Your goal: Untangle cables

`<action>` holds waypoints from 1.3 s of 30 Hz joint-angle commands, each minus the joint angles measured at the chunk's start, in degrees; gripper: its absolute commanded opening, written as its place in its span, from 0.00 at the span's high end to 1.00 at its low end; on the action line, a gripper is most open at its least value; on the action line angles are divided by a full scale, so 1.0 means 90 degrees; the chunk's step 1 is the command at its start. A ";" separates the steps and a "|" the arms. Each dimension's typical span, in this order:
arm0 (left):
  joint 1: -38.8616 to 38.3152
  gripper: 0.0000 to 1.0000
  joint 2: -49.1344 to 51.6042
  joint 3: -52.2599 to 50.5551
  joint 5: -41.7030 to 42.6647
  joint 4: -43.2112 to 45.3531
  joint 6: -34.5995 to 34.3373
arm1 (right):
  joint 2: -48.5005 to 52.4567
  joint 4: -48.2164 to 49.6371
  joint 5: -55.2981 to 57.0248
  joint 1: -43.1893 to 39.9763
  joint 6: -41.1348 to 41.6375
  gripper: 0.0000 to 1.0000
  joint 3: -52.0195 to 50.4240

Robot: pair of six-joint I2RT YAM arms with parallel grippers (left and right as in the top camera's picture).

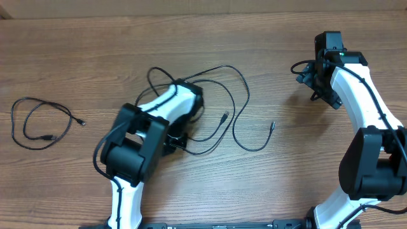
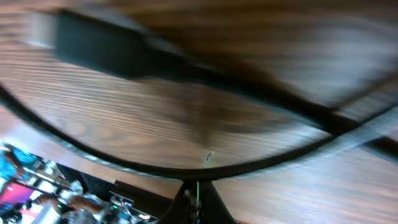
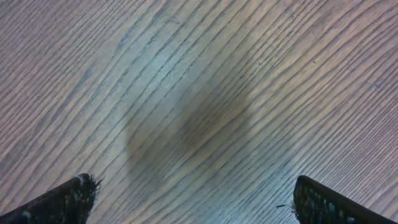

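the left arm (image 1: 137, 143) reaches over the wood table (image 1: 95, 51), and the left gripper (image 2: 196, 202) sits on the near side of the tangle (image 1: 247, 94). its jaws are closed to a point, and in the blurred wrist view a black cord (image 2: 124, 168) runs right through their tips, seemingly pinched. the tangle's loops spread to the right of that arm, with two plug ends (image 1: 224, 116) lying free there. a second cable (image 1: 48, 137) lies in a loose loop well left of the arm. the right gripper (image 3: 193, 199) hovers far to the right of it over bare wood, jaws spread wide, holding nothing.
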 commanded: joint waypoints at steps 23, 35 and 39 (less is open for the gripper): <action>0.2142 0.77 -0.0182 0.1477 0.2123 -0.0231 0.0488 | -0.0053 0.0010 0.0061 0.0002 0.0046 0.00 -0.0012; 0.2397 0.53 -0.0612 0.1316 0.1078 -0.0636 -0.0634 | -0.0053 0.0010 0.0061 0.0002 0.0046 0.00 -0.0012; 0.2395 0.50 -0.0612 0.0974 0.0991 -0.0270 -0.1069 | -0.0053 0.0010 0.0061 0.0002 0.0046 0.00 -0.0012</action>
